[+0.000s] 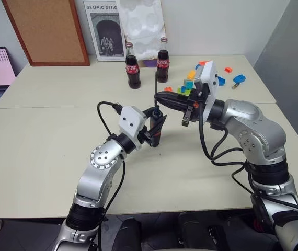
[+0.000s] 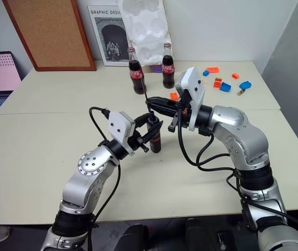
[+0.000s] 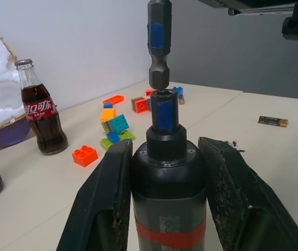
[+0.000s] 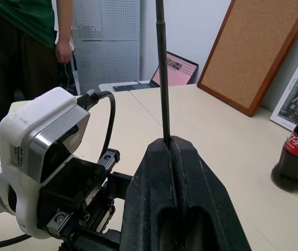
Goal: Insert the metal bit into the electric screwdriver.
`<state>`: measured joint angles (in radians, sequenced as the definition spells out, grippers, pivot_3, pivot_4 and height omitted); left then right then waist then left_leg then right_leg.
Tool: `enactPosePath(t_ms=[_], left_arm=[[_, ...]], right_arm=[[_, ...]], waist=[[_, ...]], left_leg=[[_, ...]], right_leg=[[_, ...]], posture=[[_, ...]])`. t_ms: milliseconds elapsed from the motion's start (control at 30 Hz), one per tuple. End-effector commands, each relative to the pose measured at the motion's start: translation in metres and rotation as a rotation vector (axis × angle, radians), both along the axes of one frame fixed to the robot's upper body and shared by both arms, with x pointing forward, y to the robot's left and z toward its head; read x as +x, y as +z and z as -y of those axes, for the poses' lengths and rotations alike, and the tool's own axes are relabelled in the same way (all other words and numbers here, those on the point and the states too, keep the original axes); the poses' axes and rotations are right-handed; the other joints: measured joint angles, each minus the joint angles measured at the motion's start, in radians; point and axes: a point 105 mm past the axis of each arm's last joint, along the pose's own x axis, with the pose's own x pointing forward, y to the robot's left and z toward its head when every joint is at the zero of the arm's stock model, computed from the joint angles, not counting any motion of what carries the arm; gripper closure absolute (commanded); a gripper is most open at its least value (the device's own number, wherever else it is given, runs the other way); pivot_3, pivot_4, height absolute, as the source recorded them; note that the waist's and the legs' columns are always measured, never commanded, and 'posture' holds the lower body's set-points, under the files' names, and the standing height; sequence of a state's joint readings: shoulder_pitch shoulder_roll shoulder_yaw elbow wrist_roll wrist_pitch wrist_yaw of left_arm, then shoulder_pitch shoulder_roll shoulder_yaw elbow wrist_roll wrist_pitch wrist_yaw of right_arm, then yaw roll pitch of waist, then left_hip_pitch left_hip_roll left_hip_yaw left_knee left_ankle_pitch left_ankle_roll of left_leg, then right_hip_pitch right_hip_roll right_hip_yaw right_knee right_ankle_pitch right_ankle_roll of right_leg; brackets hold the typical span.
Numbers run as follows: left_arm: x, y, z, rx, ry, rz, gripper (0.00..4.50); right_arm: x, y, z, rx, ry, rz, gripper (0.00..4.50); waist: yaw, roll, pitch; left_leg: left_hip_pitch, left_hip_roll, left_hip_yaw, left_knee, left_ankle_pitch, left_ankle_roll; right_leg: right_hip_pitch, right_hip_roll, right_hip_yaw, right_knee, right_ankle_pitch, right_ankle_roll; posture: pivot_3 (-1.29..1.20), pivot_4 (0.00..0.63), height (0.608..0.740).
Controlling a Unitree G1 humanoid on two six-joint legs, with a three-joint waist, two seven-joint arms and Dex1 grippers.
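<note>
Red-banded electric screwdriver (image 3: pixel 167 198) fronts cola bottle (image 3: pixel 40 119) labelled in Chinese script.

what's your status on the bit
Left gripper shut on screwdriver, upright. Right gripper shut on bit, hex end at the nose mouth, not seated. Nothing between them.

- Pale cream table (image 1: pixel 44 157), with a seam across it under the electric screwdriver (image 1: pixel 156 130).
- Two cola bottles (image 1: pixel 133 67) stand beyond the screwdriver.
- Toy bricks (image 3: pixel 112 123) lie scattered beyond it, on the right arm's side.
- A corkboard (image 1: pixel 47 31) leans at the far edge.
</note>
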<state>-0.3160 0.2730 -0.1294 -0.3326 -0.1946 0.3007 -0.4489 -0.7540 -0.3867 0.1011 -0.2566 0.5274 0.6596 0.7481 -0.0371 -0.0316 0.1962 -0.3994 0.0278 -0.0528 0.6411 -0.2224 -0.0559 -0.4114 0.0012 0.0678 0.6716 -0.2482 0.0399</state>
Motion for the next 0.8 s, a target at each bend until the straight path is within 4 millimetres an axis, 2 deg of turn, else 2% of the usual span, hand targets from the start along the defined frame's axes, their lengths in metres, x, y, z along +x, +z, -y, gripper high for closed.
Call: enactPosePath(t_ms=[33, 600, 800], left_arm=[[0.001, 0.002, -0.006, 0.015, 0.027, 0.014, 2.87], [-0.001, 0.002, -0.004, 0.024, 0.014, 0.022, 2.87], [-0.002, 0.001, -0.003, 0.028, 0.009, 0.024, 2.88]], right_arm=[[-0.003, 0.007, 0.004, 0.008, -0.005, 0.052, 4.50], [-0.005, -0.006, 0.000, -0.069, 0.011, 0.029, 4.50], [0.003, -0.011, 0.000, -0.114, -0.021, -0.060, 4.50]], waist=[[0.000, 0.000, 0.000], [-0.005, 0.000, 0.000], [-0.006, 0.000, 0.000]], left_leg=[[0.000, 0.000, 0.000, 0.000, 0.000, 0.000], [0.000, 0.000, 0.000, -0.002, 0.000, 0.000], [0.000, 0.000, 0.000, -0.005, 0.000, 0.000]], right_leg=[[0.000, 0.000, 0.000, 0.000, 0.000, 0.000], [0.000, 0.000, 0.000, -0.004, 0.000, 0.000], [0.001, 0.000, 0.000, -0.008, 0.001, 0.000]], posture=[[0.00, 0.150, 0.740], [0.00, 0.150, 0.740], [0.00, 0.150, 0.740]])
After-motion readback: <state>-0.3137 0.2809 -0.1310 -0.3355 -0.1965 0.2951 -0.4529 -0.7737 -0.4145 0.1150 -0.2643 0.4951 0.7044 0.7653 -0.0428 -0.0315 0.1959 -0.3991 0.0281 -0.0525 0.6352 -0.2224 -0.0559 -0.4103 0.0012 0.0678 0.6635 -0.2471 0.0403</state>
